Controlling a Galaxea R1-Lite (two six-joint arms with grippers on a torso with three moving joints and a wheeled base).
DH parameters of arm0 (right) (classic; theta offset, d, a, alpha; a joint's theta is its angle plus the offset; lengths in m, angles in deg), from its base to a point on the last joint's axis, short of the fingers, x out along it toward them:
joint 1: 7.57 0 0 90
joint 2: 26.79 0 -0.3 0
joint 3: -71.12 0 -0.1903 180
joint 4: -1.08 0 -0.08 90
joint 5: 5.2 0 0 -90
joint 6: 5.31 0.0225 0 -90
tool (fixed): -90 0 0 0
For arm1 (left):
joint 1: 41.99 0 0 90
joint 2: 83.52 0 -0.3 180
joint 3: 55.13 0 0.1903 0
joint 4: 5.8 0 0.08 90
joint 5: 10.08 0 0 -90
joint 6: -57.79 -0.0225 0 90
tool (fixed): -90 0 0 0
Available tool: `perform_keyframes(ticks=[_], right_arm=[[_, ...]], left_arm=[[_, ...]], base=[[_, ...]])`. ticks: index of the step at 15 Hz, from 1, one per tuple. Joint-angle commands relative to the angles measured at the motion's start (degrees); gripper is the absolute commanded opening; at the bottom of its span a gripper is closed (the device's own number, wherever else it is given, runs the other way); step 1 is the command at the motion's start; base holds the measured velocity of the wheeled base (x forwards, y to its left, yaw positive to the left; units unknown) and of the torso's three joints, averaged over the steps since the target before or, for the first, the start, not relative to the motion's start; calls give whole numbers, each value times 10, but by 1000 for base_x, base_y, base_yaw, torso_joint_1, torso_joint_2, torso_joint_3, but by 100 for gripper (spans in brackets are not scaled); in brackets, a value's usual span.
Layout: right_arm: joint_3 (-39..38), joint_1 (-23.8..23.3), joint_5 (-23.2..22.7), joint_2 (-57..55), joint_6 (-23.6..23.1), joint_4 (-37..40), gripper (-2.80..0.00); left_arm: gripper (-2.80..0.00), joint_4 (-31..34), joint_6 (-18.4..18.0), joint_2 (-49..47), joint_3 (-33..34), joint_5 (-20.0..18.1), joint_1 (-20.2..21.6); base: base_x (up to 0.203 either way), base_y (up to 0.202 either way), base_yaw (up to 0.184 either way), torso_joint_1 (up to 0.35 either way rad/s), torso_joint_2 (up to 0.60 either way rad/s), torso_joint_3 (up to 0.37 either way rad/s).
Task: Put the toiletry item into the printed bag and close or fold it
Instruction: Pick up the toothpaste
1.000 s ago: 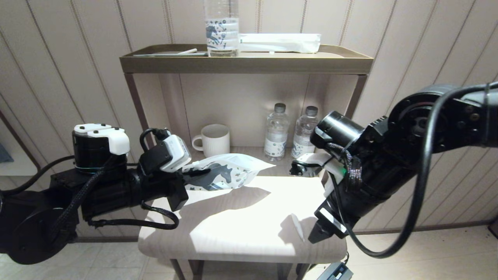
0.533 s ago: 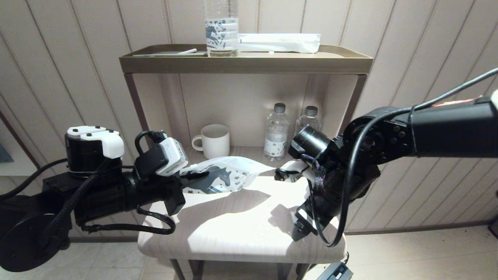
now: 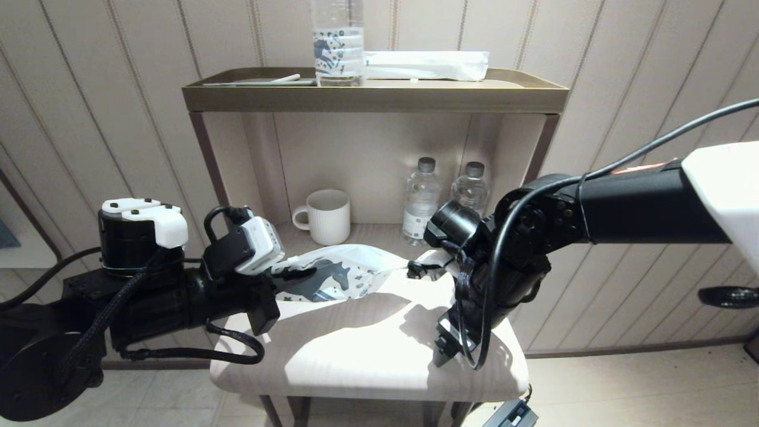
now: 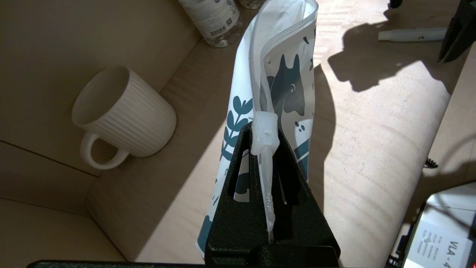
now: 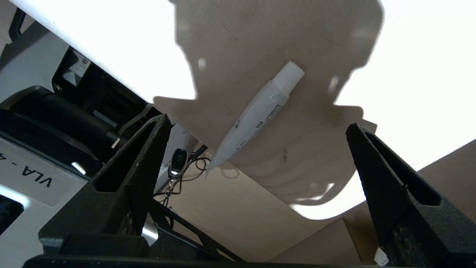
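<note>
The printed bag (image 3: pixel 338 276), white with dark teal horse and leaf motifs, hangs out over the small table (image 3: pixel 356 362) with its mouth partly open. My left gripper (image 3: pixel 296 274) is shut on the bag's zip edge beside the slider (image 4: pixel 264 128). The toiletry item (image 5: pixel 256 115) is a slim white tube with a ribbed cap, lying near the table's front right edge, also in the left wrist view (image 4: pixel 411 34). In the head view my right arm hides it. My right gripper (image 5: pixel 257 123) points down above the tube, open, its fingers either side of it and apart from it.
A ribbed white mug (image 3: pixel 326 216) and two water bottles (image 3: pixel 422 201) stand on the low shelf behind the table. On the shelf top (image 3: pixel 373 95) are a clear horse-print bottle (image 3: pixel 338 44) and a long white packet (image 3: pixel 427 64). The table top drops off just past the tube.
My right arm has swung left and down over the tube, which showed on the table a second ago and is now covered. The left gripper and bag barely moved.
</note>
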Motion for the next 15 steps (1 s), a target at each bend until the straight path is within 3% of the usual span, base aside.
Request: perform_keyframes(ticks=[1, 9, 10, 15], right_arm=[[3, 0, 1, -10, -1, 2, 0], [30, 1, 6, -23, 1, 7, 0], [30, 1, 10, -25, 1, 7, -280], [23, 1, 10, -25, 0, 8, -280]], left_arm=[[-280, -2, -2, 0, 1, -4, 0], [-280, -3, -2, 1, -1, -23, 11], [-280, -3, -2, 1, -1, -32, 16], [-280, -3, -2, 0, -6, -34, 20]], base=[[0, 0, 0, 0, 0, 0], [0, 0, 0, 0, 0, 0], [0, 0, 0, 0, 0, 0], [0, 0, 0, 0, 0, 0]])
